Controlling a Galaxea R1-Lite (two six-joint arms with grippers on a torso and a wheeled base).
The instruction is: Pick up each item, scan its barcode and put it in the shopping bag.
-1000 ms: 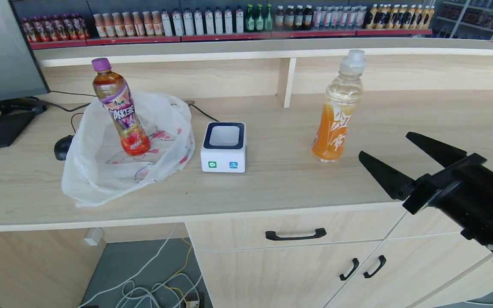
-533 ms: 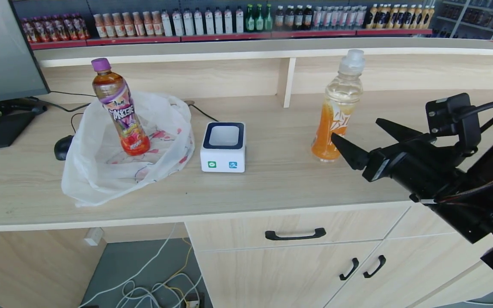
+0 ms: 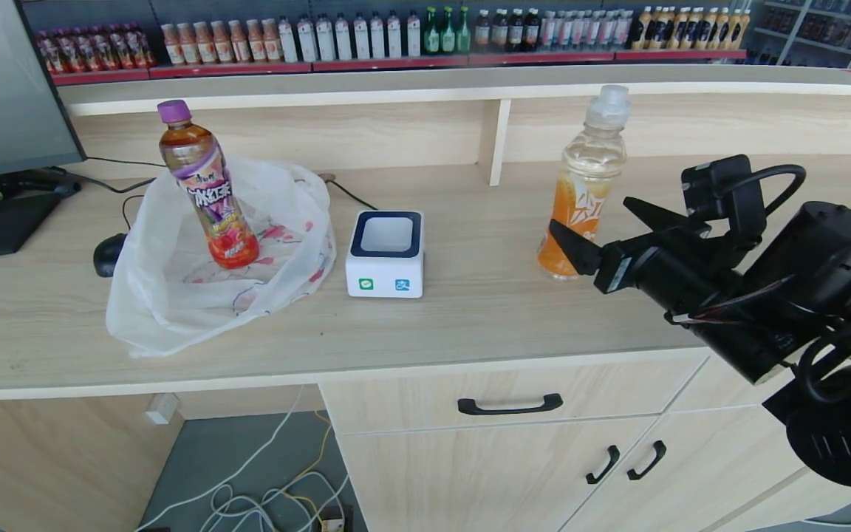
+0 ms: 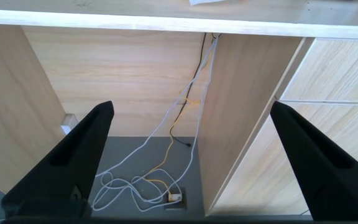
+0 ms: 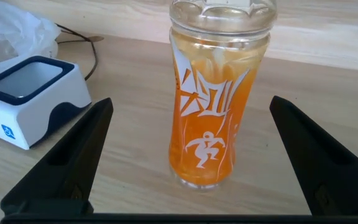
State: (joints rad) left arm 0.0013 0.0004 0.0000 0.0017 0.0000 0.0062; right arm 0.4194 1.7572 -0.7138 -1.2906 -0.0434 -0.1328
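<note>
An orange drink bottle (image 3: 582,185) with a clear cap stands upright on the wooden counter (image 3: 470,310), right of centre. My right gripper (image 3: 606,225) hangs open just to the bottle's right, its fingers apart from it and level with the lower half. In the right wrist view the bottle (image 5: 216,106) stands straight ahead between the spread fingers (image 5: 61,165). A white scanner box (image 3: 386,253) sits mid-counter. The white shopping bag (image 3: 211,258) lies left of it with a purple-capped tea bottle (image 3: 207,188) upright inside. My left gripper (image 4: 191,162) is open in front of the counter, facing floor cables.
A black mouse (image 3: 109,253) lies left of the bag, and a monitor (image 3: 4,89) stands at the far left. A raised shelf ledge (image 3: 470,85) runs along the counter's back. Drawers with black handles (image 3: 510,406) sit under the counter edge.
My right gripper has come from beyond the counter's front edge and moved left and forward, ending close beside the orange bottle. Bottles, bag and scanner have not moved.
</note>
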